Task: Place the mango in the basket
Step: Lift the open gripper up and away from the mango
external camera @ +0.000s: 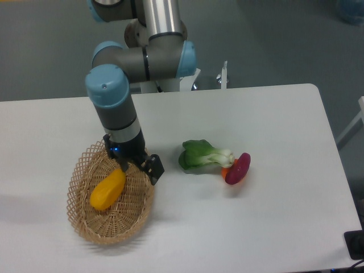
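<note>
Far left, the basket (85,224) sits on the white surface (273,216), and the mango (108,189) lies inside it, tilted, its upper end toward the basket's right rim. Nothing grips it; it rests on the wicker floor on its own.

Just right of the mango's top end, the gripper (139,166) hangs over the basket's upper right rim. One of the fingers (154,169) shows as a dark block out past the rim, the other sits nearer the mango, and there is daylight between them: spread apart, holding nothing. Whether the near finger brushes the mango's tip is hard to say; it looks just beside it rather than touching.

So my call: the placing itself looks done and this is the release-and-clear step. What's left is a clean exit. The next move wants a straight lift up, so neither finger catches the lattice rim or nudges the mango out of place. The basket looks light, so a snag on the rim could drag it along.

Further right, well apart from the basket, the bok choy (202,155) lies on the surface with a purple piece (238,168) against its stem end and a scrap of orange showing between them. None of that matters to the task.
</note>
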You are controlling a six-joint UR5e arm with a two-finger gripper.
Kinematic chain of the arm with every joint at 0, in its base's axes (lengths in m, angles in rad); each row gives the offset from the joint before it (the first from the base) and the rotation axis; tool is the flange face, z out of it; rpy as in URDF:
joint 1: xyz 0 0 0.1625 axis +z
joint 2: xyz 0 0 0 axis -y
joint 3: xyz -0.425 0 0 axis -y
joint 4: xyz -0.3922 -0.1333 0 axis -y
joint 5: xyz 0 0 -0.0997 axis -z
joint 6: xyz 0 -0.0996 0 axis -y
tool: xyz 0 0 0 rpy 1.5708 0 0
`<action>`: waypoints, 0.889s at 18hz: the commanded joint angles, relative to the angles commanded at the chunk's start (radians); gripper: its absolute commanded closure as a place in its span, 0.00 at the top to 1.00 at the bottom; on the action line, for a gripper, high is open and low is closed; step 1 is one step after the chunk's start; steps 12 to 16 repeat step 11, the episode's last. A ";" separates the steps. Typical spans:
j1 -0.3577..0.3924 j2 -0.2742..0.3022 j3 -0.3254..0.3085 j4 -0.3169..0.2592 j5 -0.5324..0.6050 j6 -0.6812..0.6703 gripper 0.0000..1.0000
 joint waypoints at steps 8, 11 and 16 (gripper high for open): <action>0.109 0.091 0.034 -0.134 -0.018 0.155 1.00; 0.135 0.092 0.038 -0.134 -0.035 0.155 1.00; 0.135 0.092 0.038 -0.134 -0.035 0.155 1.00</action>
